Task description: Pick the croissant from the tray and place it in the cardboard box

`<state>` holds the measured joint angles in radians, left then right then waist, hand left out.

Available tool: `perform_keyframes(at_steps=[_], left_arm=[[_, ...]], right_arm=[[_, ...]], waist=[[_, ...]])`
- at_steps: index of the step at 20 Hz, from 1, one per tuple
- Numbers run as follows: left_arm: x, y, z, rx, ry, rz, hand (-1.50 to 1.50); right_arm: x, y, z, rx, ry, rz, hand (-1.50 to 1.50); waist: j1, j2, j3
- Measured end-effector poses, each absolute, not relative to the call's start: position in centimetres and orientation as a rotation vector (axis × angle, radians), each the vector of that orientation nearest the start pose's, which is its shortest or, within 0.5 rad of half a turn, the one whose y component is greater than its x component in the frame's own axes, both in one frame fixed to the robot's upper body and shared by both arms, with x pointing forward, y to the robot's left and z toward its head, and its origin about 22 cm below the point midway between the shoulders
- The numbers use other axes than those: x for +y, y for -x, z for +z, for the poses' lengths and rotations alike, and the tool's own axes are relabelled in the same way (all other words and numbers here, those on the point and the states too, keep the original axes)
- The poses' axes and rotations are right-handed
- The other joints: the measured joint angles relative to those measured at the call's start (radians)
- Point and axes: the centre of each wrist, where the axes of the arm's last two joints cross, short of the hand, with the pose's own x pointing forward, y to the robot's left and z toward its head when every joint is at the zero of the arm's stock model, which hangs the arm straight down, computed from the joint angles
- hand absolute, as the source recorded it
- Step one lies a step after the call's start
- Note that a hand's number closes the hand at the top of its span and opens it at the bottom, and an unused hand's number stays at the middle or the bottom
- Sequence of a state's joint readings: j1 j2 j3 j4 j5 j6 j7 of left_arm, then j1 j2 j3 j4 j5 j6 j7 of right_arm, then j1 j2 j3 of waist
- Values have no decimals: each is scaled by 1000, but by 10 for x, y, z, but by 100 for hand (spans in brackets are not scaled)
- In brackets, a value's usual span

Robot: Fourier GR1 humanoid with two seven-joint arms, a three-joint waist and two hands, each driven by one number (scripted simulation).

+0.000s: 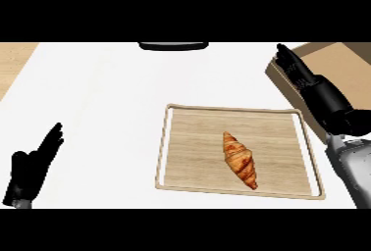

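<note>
A golden-brown croissant (240,160) lies slantwise on the wooden tray (190,147), near the tray's middle. The cardboard box (340,63) sits at the upper right, partly cut by the view's edge. My right hand (313,87) is open, fingers straight, raised over the box's near-left wall, well above and right of the croissant. It holds nothing. My left hand (33,169) rests open at the lower left, fingers up, far from the tray.
The white counter (101,98) stretches left of the tray. A dark rounded object (174,46) sits at the counter's far edge. A wooden strip (14,56) shows at the upper left corner.
</note>
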<state>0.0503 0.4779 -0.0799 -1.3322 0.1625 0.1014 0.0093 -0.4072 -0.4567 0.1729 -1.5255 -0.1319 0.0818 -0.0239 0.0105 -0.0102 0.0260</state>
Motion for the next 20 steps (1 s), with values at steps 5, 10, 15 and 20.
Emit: perform_keyframes(at_steps=[5,10,15,20], left_arm=[[362,-240,6,-1330,-498,-196,0],[365,-250,17,-1366,-573,-225,0],[363,-256,17,-1375,-620,-220,0],[359,-263,17,-1371,-633,-218,0]], right_arm=[[-231,-317,108,-1725,-135,767,-150],[-218,-311,133,-1659,25,1359,-150],[-253,-309,77,-1621,-136,1364,-150],[-277,-327,72,-1673,-230,1441,-150]], waist=[[-1,8,-18],[19,-1,-30],[6,13,-25],[2,14,-25]])
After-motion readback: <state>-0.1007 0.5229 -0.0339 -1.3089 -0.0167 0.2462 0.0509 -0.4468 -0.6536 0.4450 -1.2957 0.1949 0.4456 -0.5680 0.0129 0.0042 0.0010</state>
